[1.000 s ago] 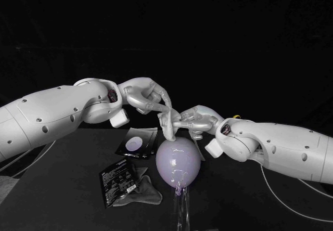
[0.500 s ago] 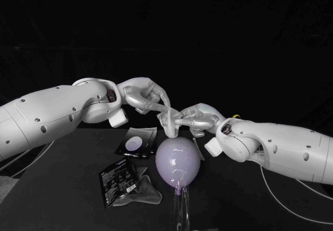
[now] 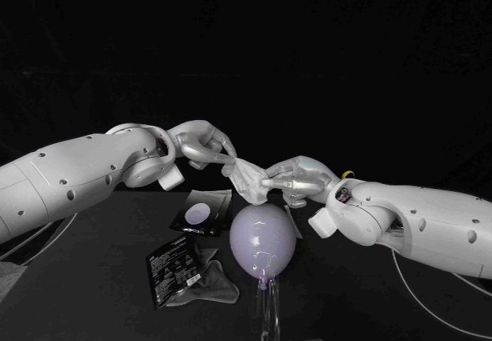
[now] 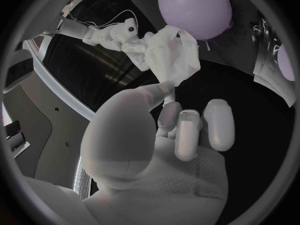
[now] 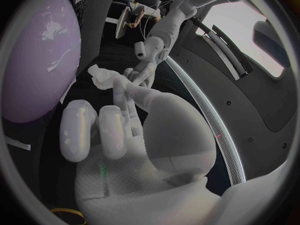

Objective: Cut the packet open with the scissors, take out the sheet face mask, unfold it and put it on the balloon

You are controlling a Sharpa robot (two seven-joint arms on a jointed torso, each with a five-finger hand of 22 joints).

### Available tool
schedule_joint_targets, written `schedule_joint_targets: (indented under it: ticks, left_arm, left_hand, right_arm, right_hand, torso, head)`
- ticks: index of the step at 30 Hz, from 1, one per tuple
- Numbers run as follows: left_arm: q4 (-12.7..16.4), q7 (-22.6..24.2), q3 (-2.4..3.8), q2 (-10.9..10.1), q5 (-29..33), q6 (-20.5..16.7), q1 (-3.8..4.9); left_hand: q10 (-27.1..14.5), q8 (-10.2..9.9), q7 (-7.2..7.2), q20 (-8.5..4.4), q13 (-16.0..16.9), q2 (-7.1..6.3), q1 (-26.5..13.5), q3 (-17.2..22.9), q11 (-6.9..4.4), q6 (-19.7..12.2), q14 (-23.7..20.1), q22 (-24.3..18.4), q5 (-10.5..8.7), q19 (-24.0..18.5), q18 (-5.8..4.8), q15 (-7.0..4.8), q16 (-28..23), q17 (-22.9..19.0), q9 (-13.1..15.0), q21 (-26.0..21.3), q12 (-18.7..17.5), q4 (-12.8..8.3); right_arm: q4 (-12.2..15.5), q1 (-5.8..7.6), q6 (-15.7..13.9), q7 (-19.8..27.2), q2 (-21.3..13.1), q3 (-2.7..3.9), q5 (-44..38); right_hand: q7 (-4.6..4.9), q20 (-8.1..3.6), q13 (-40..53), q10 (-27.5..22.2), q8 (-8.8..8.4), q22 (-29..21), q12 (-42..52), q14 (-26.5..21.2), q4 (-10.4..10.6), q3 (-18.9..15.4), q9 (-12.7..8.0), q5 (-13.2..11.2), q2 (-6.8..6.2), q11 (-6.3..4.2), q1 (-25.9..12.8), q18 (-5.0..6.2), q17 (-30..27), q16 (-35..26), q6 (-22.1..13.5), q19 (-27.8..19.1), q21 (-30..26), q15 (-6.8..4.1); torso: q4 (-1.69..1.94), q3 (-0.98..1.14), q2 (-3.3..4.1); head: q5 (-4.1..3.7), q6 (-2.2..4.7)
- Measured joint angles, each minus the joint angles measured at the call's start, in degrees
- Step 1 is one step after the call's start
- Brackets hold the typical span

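Note:
A pale purple balloon [image 3: 262, 238] stands on a clear rod [image 3: 269, 312] at the table's middle. Just above it the white sheet mask [image 3: 246, 177] hangs crumpled between both hands. My left hand [image 3: 200, 145] pinches its upper left edge, and my right hand [image 3: 297, 177] pinches its right side. The left wrist view has the mask [image 4: 172, 55] in front of the balloon [image 4: 194, 10], with the right hand [image 4: 122, 37] on its far side. In the right wrist view the mask [image 5: 103, 75] sits beside the balloon [image 5: 37, 65], held by the left hand [image 5: 150, 50].
A black packet [image 3: 174, 268] lies at front left of the balloon with a crumpled dark grey cloth beside it. A second black piece with a pale disc [image 3: 203, 211] lies behind it. A yellow loop [image 3: 348, 172] shows behind my right wrist.
My left hand has drawn back to the left and my right hand a little to the right. The mask is stretched wider between them.

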Motion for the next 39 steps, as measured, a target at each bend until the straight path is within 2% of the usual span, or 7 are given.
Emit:
schedule_joint_targets:
  ticks: [7, 11, 14, 19, 27, 28, 39]
  left_arm:
    - [-1.63, -3.57, -0.35, 1.26, 0.53, -3.85, -0.67]
    - [-1.88, -4.71, -0.41, 1.47, 1.23, -4.53, -0.73]
    - [-1.75, -5.24, -0.51, 1.56, 1.67, -4.41, -0.78]
    - [-0.93, -5.82, -0.69, 1.62, 2.23, -3.20, -0.81]
    - [-0.23, -6.05, -0.84, 1.51, 2.63, -1.09, -0.83]
    - [-0.22, -6.08, -0.86, 1.46, 2.69, -0.98, -0.84]
    - [-0.64, -7.48, -1.09, 0.59, 4.50, -2.37, -0.98]
  left_hand:
    - [-0.14, 0.00, 0.18, 0.00, -0.41, 0.14, -0.14, -0.01, 0.06, -0.20, 0.00, 0.00, -0.01, 0.00, 0.00, 0.00, -0.01, 0.00, 0.00, 0.00, 0.00, 0.00]
    - [-0.14, 0.00, 0.18, 0.01, -0.36, 0.13, -0.14, -0.01, 0.06, -0.21, 0.00, 0.00, -0.01, -0.01, 0.00, 0.00, -0.01, 0.00, 0.00, 0.00, 0.00, 0.00]
    - [-0.14, 0.20, 0.18, 0.01, -0.37, 0.13, -0.15, -0.01, 0.06, -0.22, 0.00, -0.03, -0.02, -0.01, 0.00, 0.00, -0.01, 0.00, 0.00, 0.00, -0.24, 0.00]
    - [-1.38, 0.28, 0.17, 0.20, -2.11, 0.13, -0.15, -0.01, 0.03, -0.24, -0.01, -0.59, -0.02, -0.20, 0.00, 0.00, -0.02, 0.00, 0.00, 0.00, -1.25, 0.00]
    - [-1.98, 0.28, 0.28, 0.20, -3.41, 0.12, -0.16, -0.01, 0.06, -0.71, -0.01, -0.85, -0.04, -0.20, 0.00, 0.01, -0.07, 0.00, 0.02, -0.22, -1.97, 0.00]
    - [-2.08, 0.28, 0.16, 0.20, -3.59, 0.12, -0.16, -0.01, 0.15, -0.84, -0.02, -0.85, -0.04, -0.20, 0.01, 0.02, -0.08, 0.00, 1.44, -0.22, -2.16, 0.00]
    - [-2.49, 0.28, 0.58, 0.32, -4.21, 0.05, -0.22, -0.01, 0.15, -1.45, -0.11, -0.61, -0.04, -0.33, 0.00, 0.10, -0.08, 0.00, 2.85, -0.22, -2.45, 0.00]
  right_arm:
    - [1.07, 0.21, 6.07, -0.57, -0.69, 0.04, 0.04]
    - [1.20, 0.25, 8.93, -1.14, -0.63, 0.04, -0.01]
    - [1.31, 0.26, 9.92, -1.34, -0.49, 0.04, -0.03]
    - [1.42, 0.27, 10.06, -1.25, -0.37, 0.04, 0.08]
    - [1.41, 0.28, 8.67, -0.64, -0.45, 0.04, 0.77]
    - [1.41, 0.28, 8.50, -0.56, -0.48, 0.04, 0.88]
    - [2.07, 0.52, 6.88, 0.26, -2.46, 0.23, 2.38]
  right_hand:
    - [0.07, 0.01, -0.02, 0.10, 0.00, -0.03, -0.01, 0.00, -0.05, 0.05, 0.14, -0.01, -0.14, -0.10, -0.14, -0.01, 0.01, 0.00, -0.08, -0.01, 0.00, 0.00]
    - [0.07, 0.01, -0.02, 0.12, 0.00, -0.04, -0.01, 0.00, -0.22, 0.22, 0.16, -0.02, -0.22, -0.12, -0.22, -0.01, 0.05, -0.03, -0.09, -0.02, 0.00, 0.01]
    - [0.07, 0.01, -0.03, 0.20, 0.00, -0.04, -0.01, -0.01, -0.20, 0.23, 0.17, -0.02, -0.36, -0.20, -0.36, -0.01, 0.06, -0.04, -0.09, -0.02, 0.00, 0.01]
    - [0.06, 0.01, -0.03, 0.20, 0.34, -0.02, -0.01, -0.01, -0.20, 0.53, 0.32, -0.12, -0.23, -0.20, -0.81, -0.02, 0.00, -0.04, -0.18, -0.03, -0.01, 0.01]
    - [0.07, 0.02, -0.03, 0.28, 0.41, 0.00, -0.01, -0.01, -0.37, 0.70, 0.35, -0.21, -0.31, -0.28, -0.89, -0.02, -0.11, -0.05, -0.28, -0.04, -0.01, 0.02]
    - [0.07, 0.02, -0.03, 0.32, 0.41, 0.01, -0.01, -0.01, -0.37, 0.70, 0.35, -0.22, -0.31, -0.33, -0.89, -0.02, -0.10, -0.05, -0.28, -0.04, -0.01, 0.02]
    - [0.07, 0.02, 0.03, 0.40, 0.41, -0.01, -0.01, -0.01, -0.37, 0.69, 0.46, -0.22, -0.43, -0.41, -1.01, -0.03, -0.11, -0.05, -0.30, -0.06, -0.02, 0.02]
  torso:
    - [-0.03, -0.05, 0.06]
    - [0.00, -0.05, 0.06]
    - [0.03, -0.05, 0.05]
    - [0.08, -0.07, 0.03]
    - [0.04, -0.09, 0.03]
    - [0.04, -0.08, 0.03]
    - [0.04, -0.06, 0.01]
  head:
    - [-0.15, 0.04]
    - [-0.17, -0.14]
    - [-0.23, -0.16]
    - [-0.26, -0.23]
    - [-0.05, -0.27]
    - [-0.04, -0.27]
    - [-0.10, -0.21]
